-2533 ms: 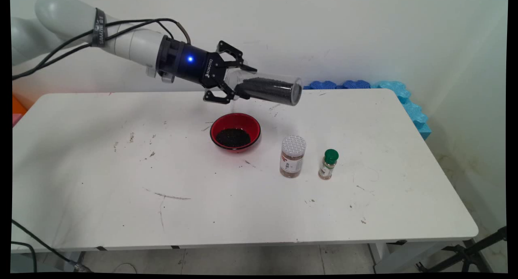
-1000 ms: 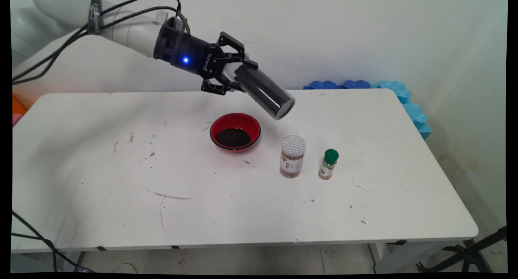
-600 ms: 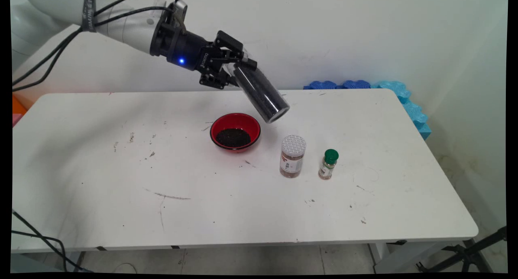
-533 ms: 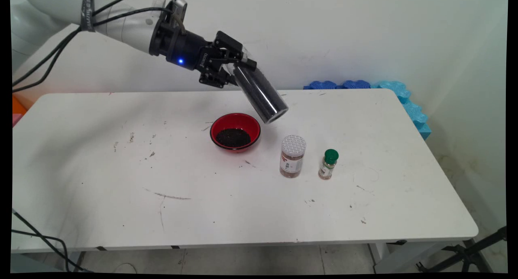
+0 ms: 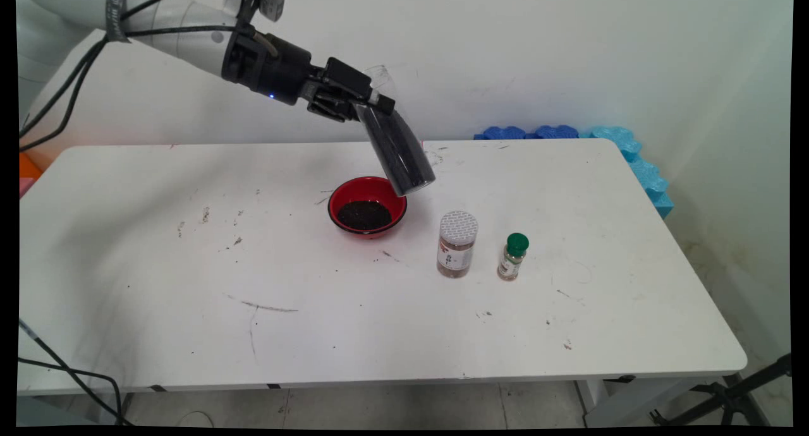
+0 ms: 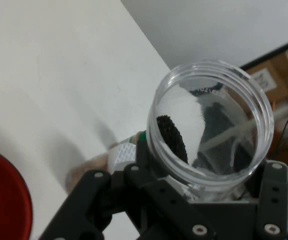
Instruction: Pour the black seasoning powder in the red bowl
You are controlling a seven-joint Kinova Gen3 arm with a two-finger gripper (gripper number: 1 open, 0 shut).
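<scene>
Below my claw (image 5: pixel 354 104) sits the red bowl (image 5: pixel 367 206); two little jars (image 5: pixel 456 244) stand right of it. The table's (image 5: pixel 158 265) left side is open.

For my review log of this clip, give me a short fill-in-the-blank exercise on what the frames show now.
1. The gripper is shut on a clear ____ of dark grains.
2. The bowl holding dark grains is ____ in colour.
3. The small bottle has a ____ cap.
4. The jar with the white lid stands between the bowl and the ____.

Missing words: jar; red; green; small bottle
</scene>
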